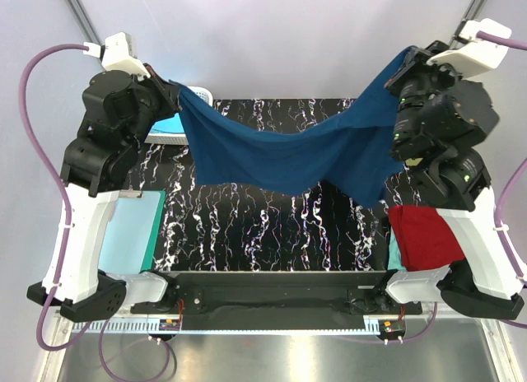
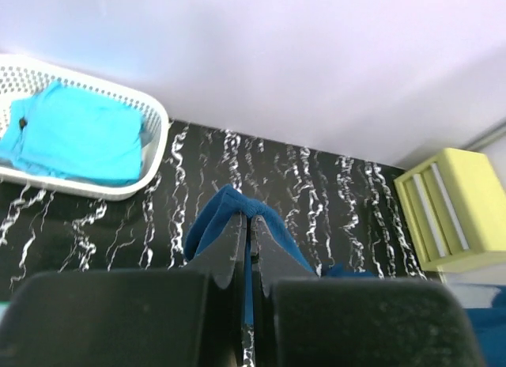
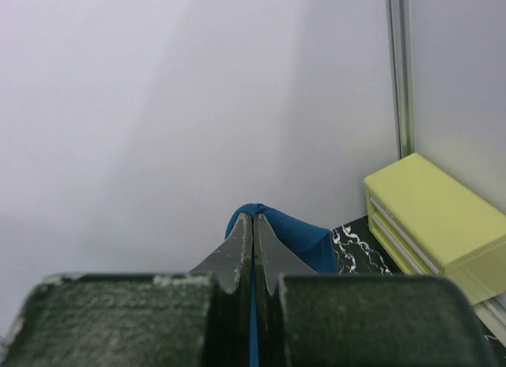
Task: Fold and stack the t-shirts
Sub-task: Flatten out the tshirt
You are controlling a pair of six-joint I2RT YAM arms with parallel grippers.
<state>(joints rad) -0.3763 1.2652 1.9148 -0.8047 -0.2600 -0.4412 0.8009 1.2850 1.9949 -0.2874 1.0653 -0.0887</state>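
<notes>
Navy t-shirt (image 1: 280, 156) hangs stretched above the black marbled table (image 1: 272, 225), sagging mid-span. Left gripper (image 2: 250, 225) pinched tight on one end, right gripper (image 3: 253, 223) on the other. Red t-shirt (image 1: 424, 238) lies by the right arm's base; turquoise t-shirt (image 2: 75, 134) in white basket (image 2: 156, 141).

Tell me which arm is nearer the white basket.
Left. The left fingers grip the navy t-shirt just beside the basket; the right fingers grip its other end, well away.
</notes>
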